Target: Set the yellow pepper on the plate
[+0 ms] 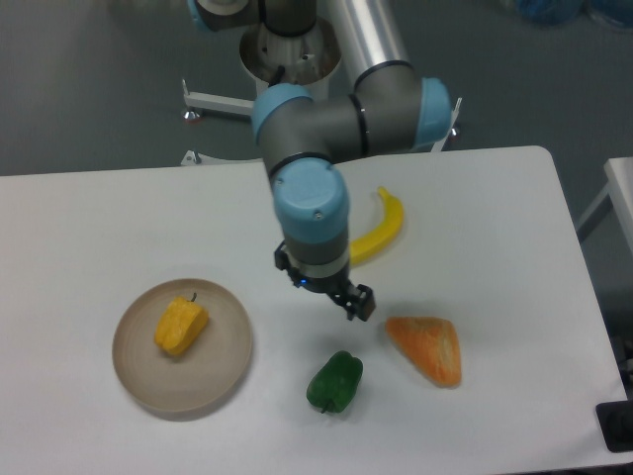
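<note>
The yellow pepper (181, 328) lies on its side on the plate (223, 371), a round beige dish at the table's front left. Its thin dark stem points up and right. My gripper (358, 302) hangs over the middle of the table, well to the right of the plate and just above the green pepper. It holds nothing. From this angle only a dark fingertip end shows, so whether the jaws are open or shut is not clear.
A green pepper (334, 381) sits below the gripper. An orange triangular wedge (427, 347) lies to the right. A yellow banana (381, 228) is partly hidden behind the arm's wrist (312, 218). The table's right edge is near x 600.
</note>
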Robot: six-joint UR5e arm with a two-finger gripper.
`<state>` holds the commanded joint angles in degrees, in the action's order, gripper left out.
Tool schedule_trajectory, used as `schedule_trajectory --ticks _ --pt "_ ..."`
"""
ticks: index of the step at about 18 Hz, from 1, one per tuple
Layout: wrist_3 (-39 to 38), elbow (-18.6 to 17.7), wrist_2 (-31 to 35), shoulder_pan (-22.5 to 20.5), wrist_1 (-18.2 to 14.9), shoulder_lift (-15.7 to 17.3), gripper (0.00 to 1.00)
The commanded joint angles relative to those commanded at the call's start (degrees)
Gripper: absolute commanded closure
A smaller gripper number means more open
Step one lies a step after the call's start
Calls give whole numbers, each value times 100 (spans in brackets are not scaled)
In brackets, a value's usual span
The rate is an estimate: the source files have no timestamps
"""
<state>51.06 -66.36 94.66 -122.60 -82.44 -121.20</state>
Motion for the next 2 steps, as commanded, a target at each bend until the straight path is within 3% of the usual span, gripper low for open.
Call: schedule_trajectory --ticks 2 --pt "96 0 0 -80 -17 9 1"
